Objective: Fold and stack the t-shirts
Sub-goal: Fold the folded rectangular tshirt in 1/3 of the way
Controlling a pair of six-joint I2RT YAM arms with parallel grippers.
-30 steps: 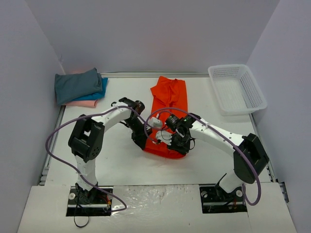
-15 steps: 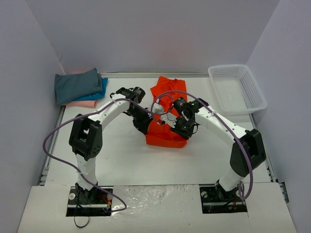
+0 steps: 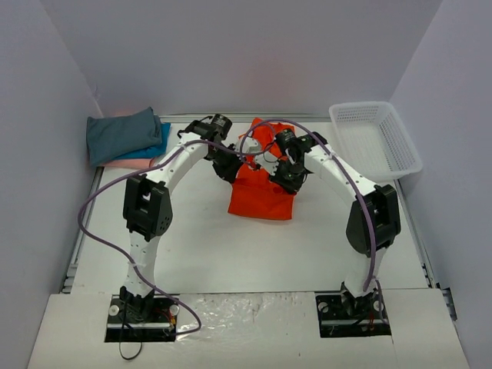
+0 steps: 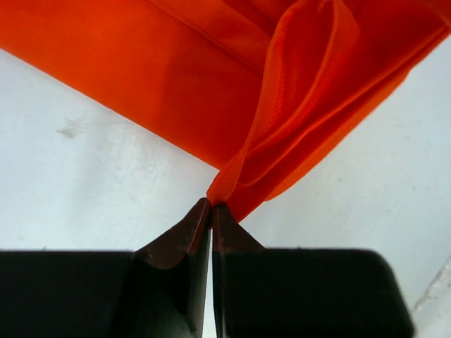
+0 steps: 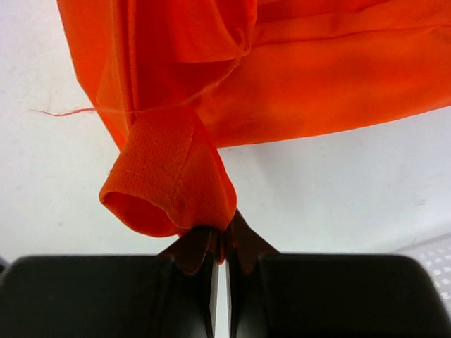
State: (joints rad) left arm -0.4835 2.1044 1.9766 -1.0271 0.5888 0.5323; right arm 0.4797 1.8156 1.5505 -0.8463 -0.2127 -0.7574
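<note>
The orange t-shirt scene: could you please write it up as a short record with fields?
orange t-shirt: mid-table, near part flat, far part bunched
left gripper: shut on an edge of the shirt
right gripper: shut on a hemmed edge, probably a sleeve
folded shirts: grey-teal on blue and pink, far left corner
basket: white mesh, far right corner
stage: fold under way, orange shirt not yet stacked

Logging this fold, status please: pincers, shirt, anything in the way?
Left pincer shut on orange t-shirt edge. Right pincer shut on its hem. Shirt partly folded, mid-table. Nothing blocking; folded stack far left, basket far right.
</note>
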